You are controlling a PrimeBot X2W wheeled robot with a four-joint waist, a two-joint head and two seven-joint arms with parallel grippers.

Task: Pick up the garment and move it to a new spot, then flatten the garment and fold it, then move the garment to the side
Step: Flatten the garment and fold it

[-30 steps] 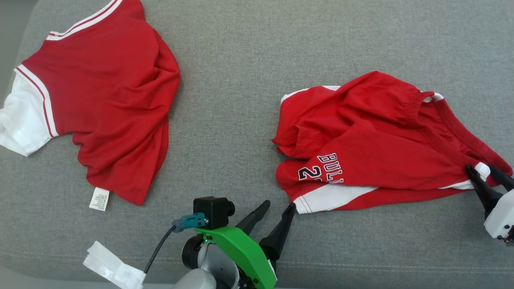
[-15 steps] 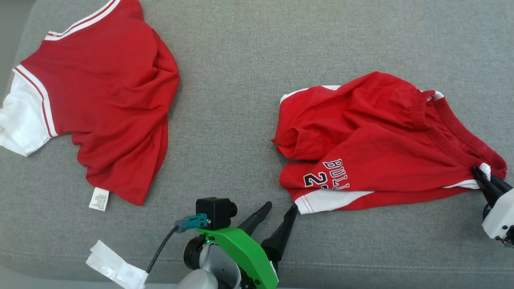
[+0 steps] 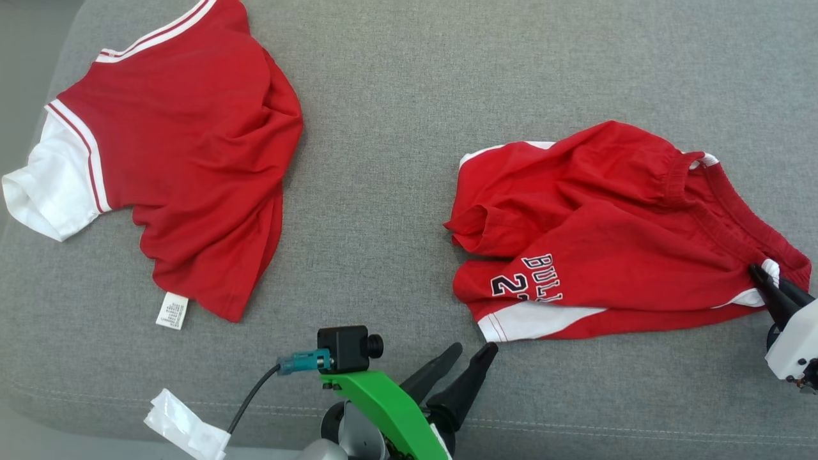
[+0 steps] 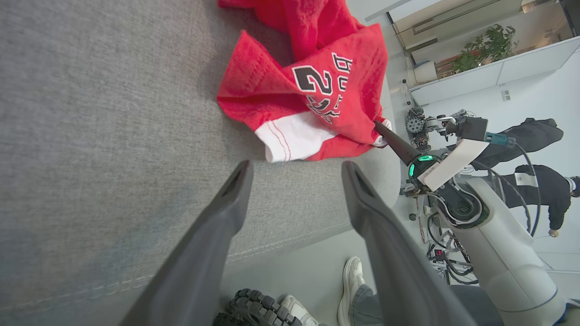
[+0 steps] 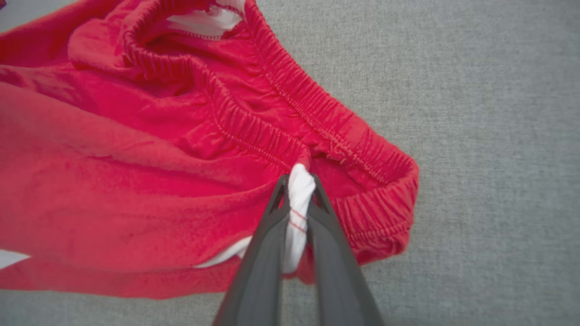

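Now the right claw (image 5: 299,181) is pinched nearly closed on a white fold at the waistband corner of the red shorts (image 3: 607,223), which spread away from its tips across the grey cushion (image 3: 383,128). The left claw (image 3: 473,348) stands wide apart and holds nothing, its tips just short of the shorts' white hem. A red shirt (image 3: 192,160) lies well off to its left.

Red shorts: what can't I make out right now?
- Head view: a fold in the shorts hides the end of the printed lettering.
- Right wrist view: the right gripper, shut on the white trim, hides how many layers it holds.
- Left wrist view: the top edge cuts off the shorts.
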